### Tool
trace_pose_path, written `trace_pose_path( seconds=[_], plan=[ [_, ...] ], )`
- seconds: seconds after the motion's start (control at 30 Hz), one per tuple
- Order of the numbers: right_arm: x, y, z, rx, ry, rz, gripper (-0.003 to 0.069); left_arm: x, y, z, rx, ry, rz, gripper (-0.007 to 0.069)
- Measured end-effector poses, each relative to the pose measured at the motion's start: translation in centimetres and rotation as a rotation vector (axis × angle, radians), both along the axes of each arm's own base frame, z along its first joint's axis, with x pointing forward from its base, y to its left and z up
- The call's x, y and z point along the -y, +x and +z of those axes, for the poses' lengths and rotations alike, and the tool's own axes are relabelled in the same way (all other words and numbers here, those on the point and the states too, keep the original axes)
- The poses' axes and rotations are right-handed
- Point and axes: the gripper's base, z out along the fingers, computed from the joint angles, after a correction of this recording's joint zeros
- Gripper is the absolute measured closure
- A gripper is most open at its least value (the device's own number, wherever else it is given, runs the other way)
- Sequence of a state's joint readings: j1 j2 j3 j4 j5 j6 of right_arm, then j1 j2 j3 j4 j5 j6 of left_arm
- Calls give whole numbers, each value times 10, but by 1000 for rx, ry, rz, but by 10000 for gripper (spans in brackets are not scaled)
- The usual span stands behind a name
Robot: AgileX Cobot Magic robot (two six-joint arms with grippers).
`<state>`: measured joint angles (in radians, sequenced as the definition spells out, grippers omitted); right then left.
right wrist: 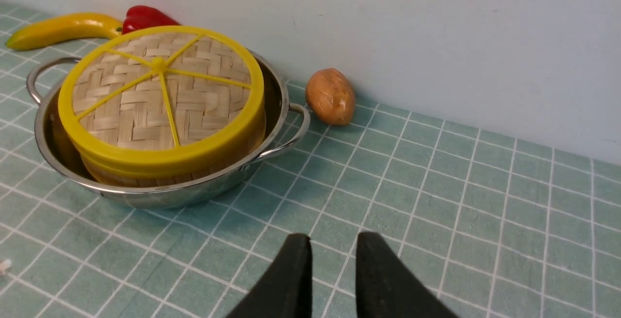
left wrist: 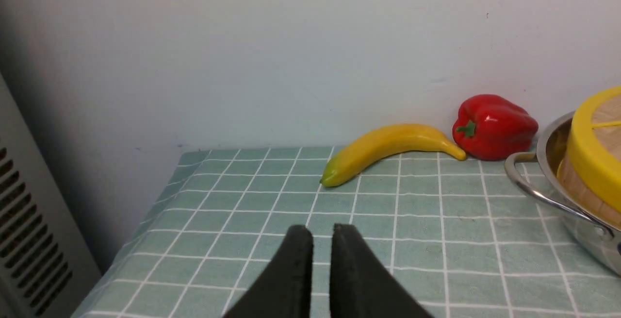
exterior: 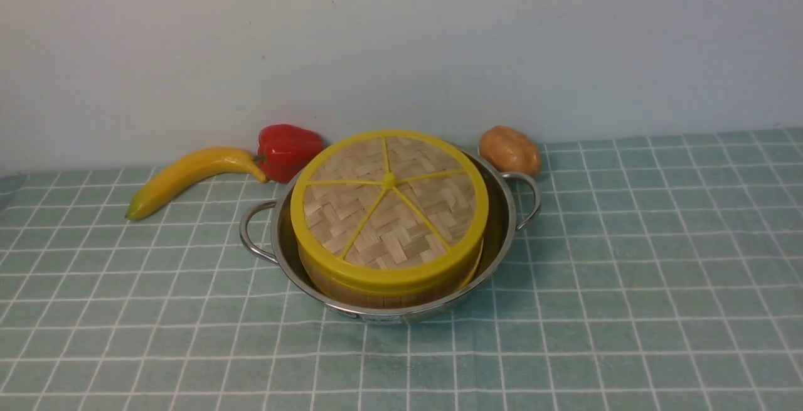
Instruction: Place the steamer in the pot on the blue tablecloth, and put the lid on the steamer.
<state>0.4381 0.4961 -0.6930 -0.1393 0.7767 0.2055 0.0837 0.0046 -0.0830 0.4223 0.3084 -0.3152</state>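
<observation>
The steel pot [exterior: 504,226] stands on the blue tablecloth [exterior: 640,285] near the back wall. Inside it sits the steamer [exterior: 370,293], and only its bamboo wall shows. The woven lid [exterior: 389,201] rests on top, tilted slightly, and hides the inside. In the left wrist view my left gripper [left wrist: 322,231] hovers over bare cloth to the left of the pot [left wrist: 577,221], its fingers a narrow gap apart and empty. My right gripper [right wrist: 334,241] is open with nothing in it, over the cloth to the right of the pot [right wrist: 271,160] and lid [right wrist: 160,99]. Neither arm shows in the front view.
A banana [exterior: 188,176] and a red pepper [exterior: 285,149] lie behind the pot on the left. A potato [exterior: 511,149] lies behind it on the right. The wall runs close behind them. The cloth's left edge [left wrist: 145,221] drops off beside a grey vented panel [left wrist: 29,230].
</observation>
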Motion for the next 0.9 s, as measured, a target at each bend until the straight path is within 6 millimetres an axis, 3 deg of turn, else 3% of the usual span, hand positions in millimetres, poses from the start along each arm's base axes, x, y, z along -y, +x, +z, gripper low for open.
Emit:
trace_pose_path(
  seconds=[0.27,0.53,0.9],
  plan=[
    [0,0,0,4,2,1,464,4,5,-27,-45,-60,-45,560],
    [0,0,1,6,4,1,440,10,5,-25,-8,-169,-96,546],
    [-1,0,1,11,8,3,420,11,6,-25,-4,-178,-99,528]
  ],
)
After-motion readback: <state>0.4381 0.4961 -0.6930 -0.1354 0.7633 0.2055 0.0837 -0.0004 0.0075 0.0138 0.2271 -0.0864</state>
